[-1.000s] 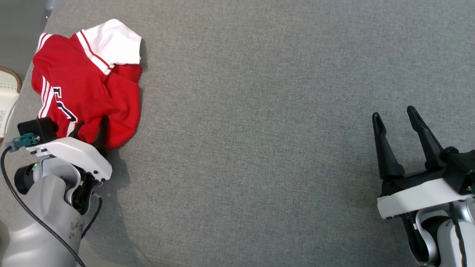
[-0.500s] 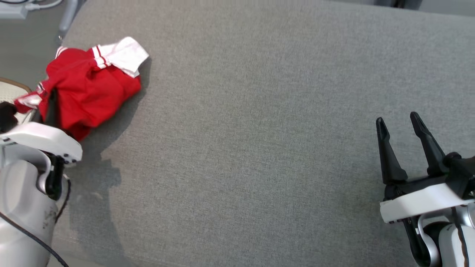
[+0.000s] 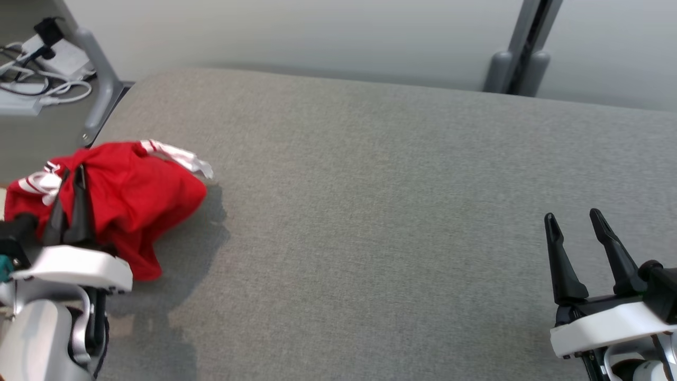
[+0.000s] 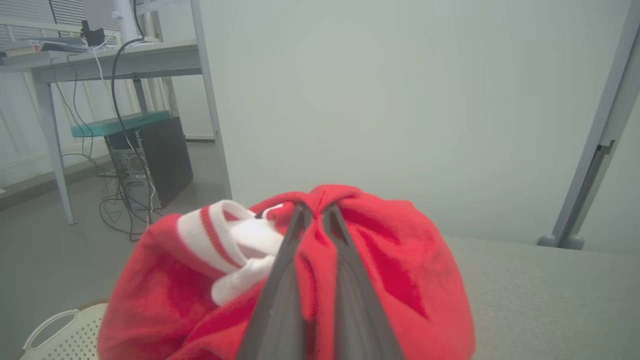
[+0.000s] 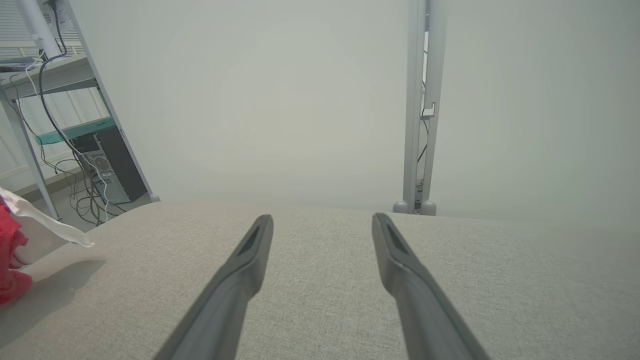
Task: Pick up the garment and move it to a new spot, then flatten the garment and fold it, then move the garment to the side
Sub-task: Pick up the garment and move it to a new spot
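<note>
Garment [image 3: 132,196] bunched in clamped left tool [image 3: 74,170], wrist view adding a basket [image 4: 50,325]; right tool [image 3: 572,214] gapes empty.

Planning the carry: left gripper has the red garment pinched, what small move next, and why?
Probably carry the garment rightward toward the middle of the grey surface: the left gripper is shut on it, and it is bunched near the left edge.

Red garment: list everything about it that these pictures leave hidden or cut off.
- Its shape and any print: head view, the red garment is bunched, folds hide them.
- Its lower part: left wrist view, cut off by the bottom edge and covered by the left gripper.
- Most of it: right wrist view, cut off by the left edge.
</note>
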### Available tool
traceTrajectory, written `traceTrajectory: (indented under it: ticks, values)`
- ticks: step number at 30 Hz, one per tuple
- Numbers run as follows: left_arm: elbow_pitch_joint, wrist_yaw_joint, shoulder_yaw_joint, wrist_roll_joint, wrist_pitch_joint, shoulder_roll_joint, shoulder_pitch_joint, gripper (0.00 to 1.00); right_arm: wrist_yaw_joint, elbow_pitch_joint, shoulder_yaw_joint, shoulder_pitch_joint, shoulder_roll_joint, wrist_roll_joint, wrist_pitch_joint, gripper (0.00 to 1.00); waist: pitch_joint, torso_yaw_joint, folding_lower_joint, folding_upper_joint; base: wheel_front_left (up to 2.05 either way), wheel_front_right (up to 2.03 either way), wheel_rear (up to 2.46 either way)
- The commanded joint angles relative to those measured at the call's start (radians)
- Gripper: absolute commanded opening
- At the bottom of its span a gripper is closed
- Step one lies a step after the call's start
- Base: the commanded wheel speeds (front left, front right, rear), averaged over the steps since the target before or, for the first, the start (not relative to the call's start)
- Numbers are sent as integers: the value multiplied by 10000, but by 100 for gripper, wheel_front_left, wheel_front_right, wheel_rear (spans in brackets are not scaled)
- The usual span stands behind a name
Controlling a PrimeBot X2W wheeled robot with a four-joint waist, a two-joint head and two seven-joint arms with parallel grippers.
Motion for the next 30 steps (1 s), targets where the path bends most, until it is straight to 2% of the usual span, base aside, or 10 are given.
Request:
traceTrajectory:
  ticks: [1,7,14,22,23,30]
  values:
    - [-275,110,17,101,51,40,206,0,-4,-40,-38,117,-40,44,-86,100,-323,-303,0,0,0,0,0]
    - [-2539,733,-333,429,778,80,1646,0,-4,-343,-93,369,-40,-182,55,100,-601,-869,0,0,0,0,0]
    - [-4051,871,-1082,787,1453,-84,1996,0,-4,-797,64,254,-40,-349,322,100,-378,-1995,0,0,0,0,0]
    - [-3775,209,-2048,804,1547,-508,1084,0,-4,-895,157,30,-38,-65,225,100,421,-3869,0,0,0,0,0]
    - [-3596,67,-2239,875,1507,-624,789,0,-4,-840,146,13,-37,65,123,100,659,-4324,0,0,0,0,0]
    - [-2376,-386,-2902,943,1661,-899,158,0,-4,-549,188,-39,-33,483,-329,100,1451,-5359,0,0,0,0,0]
